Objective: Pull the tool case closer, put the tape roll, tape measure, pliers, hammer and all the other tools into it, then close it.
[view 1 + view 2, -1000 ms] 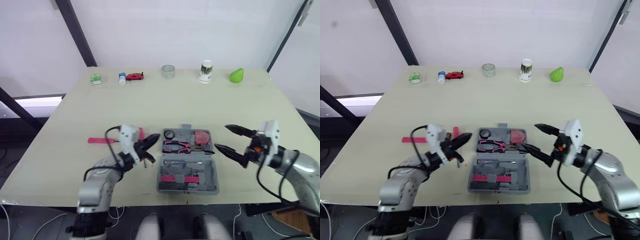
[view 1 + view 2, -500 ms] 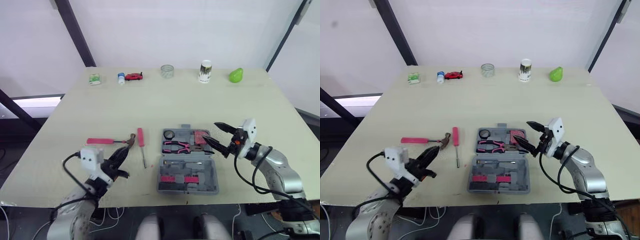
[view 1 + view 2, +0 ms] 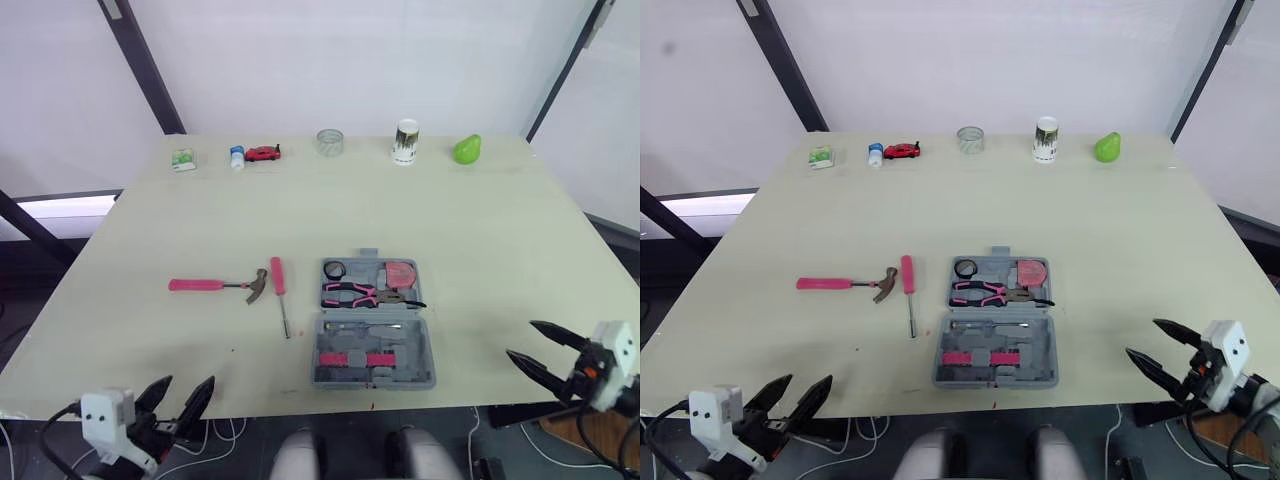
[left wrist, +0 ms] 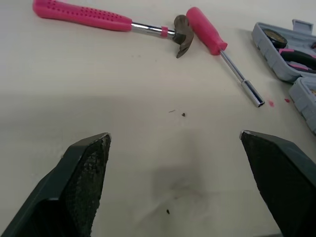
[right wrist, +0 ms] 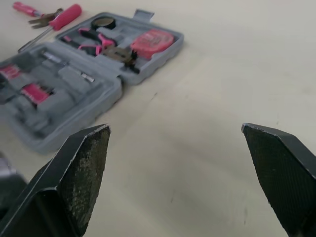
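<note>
Both pulled back to near edge of table: left gripper, right gripper, jaws wide, empty. Open tool case mid-table; pliers, tape measure, tape roll inside. Beside it: hammer, screwdriver, 2 tools unpacked.

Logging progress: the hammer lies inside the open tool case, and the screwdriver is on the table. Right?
Not quite: the hammer lies on the table too, beside the screwdriver, outside the open tool case; the left eye view shows it.
</note>
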